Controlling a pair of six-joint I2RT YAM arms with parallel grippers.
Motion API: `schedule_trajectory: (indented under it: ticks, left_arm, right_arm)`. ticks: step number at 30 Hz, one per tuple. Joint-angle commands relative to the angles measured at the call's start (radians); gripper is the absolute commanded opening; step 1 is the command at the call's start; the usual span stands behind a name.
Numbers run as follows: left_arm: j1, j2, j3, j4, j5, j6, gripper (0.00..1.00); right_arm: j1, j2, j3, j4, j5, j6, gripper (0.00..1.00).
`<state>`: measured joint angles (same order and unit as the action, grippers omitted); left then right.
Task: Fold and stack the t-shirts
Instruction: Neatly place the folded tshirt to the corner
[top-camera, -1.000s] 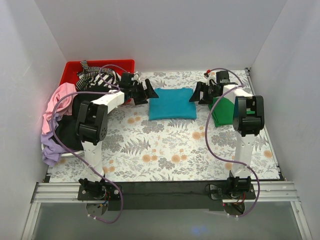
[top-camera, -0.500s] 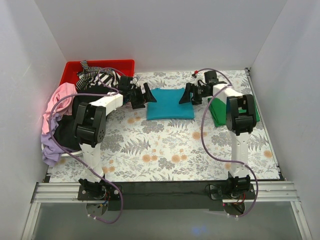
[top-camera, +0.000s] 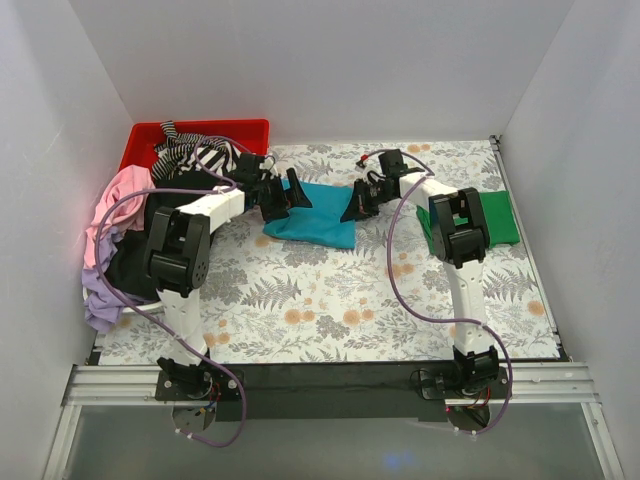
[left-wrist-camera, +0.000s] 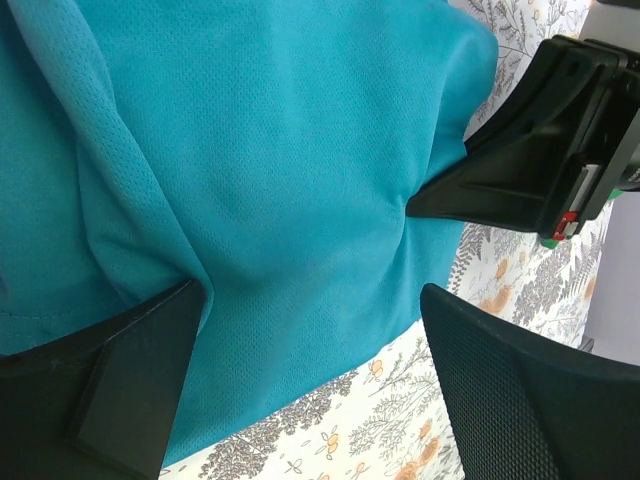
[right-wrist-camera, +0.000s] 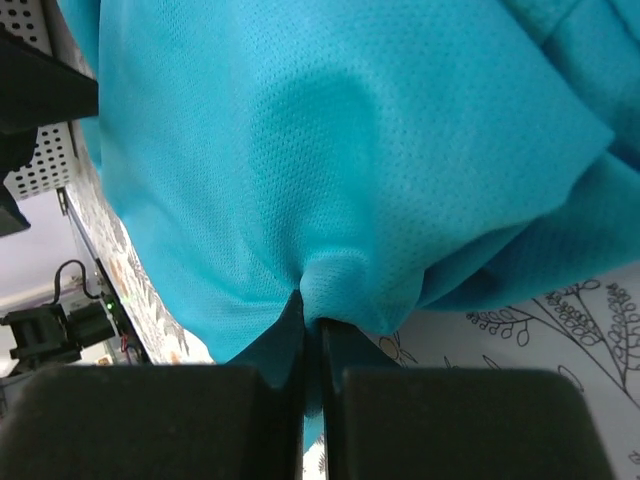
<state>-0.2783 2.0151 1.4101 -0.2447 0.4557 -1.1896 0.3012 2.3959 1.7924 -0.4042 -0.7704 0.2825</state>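
Teal t-shirt (top-camera: 312, 222) lies bunched and askew on the floral bench (top-camera: 300, 300), towards the far edge and a little left of its middle, caught between my two arms.

From the overhead camera I see the left gripper (top-camera: 287, 200) at the shirt's left end and the right gripper (top-camera: 352, 208) at its right end. That view is too small to tell me how either pair of jaws stands.

The wrist cameras settle it. The left wrist view shows that gripper's fingers (left-wrist-camera: 130, 380) spread wide, with the cloth slack between them and one fold running in under the left-hand finger. Across the shirt, the same view shows the black tip of the right gripper nipping the fabric into a pucker.

The right wrist view confirms this from the other side. Its two fingers (right-wrist-camera: 250, 410) are pressed together on a small tuck of teal mesh, and the rest of the shirt billows above them.

Only the overhead view takes in the rest of the bench. A green t-shirt (top-camera: 495, 218) lies folded flat by the right edge, towards the far right corner and well apart from the teal one. A red bin (top-camera: 190, 133) sits in the far left corner with a striped t-shirt (top-camera: 195, 155) draped over its near side. Along the left edge, a pink t-shirt (top-camera: 118, 195), a black t-shirt (top-camera: 130, 265) and a lilac t-shirt (top-camera: 98, 295) are heaped together.
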Motion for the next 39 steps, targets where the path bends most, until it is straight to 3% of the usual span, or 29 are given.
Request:
schedule_trajectory:
  ticks: [1, 12, 23, 39]
  left_arm:
    - [0.001, -0.102, -0.013, -0.019, -0.002, 0.021, 0.89]
    - [0.004, -0.230, 0.049, -0.087, -0.117, 0.064, 0.90]
    - [0.007, -0.188, 0.069, -0.093, -0.017, 0.059, 0.90]
    - [0.005, -0.104, 0.066, -0.068, 0.081, 0.044, 0.90]
  right_arm:
    - [-0.008, 0.056, 0.030, -0.007, 0.120, 0.003, 0.01]
    - [-0.155, 0.002, 0.294, 0.024, 0.204, 0.070, 0.01]
    - [-0.362, 0.062, 0.524, -0.085, 0.316, -0.003, 0.01]
    - [-0.611, 0.150, 0.650, -0.101, 0.437, -0.051, 0.01]
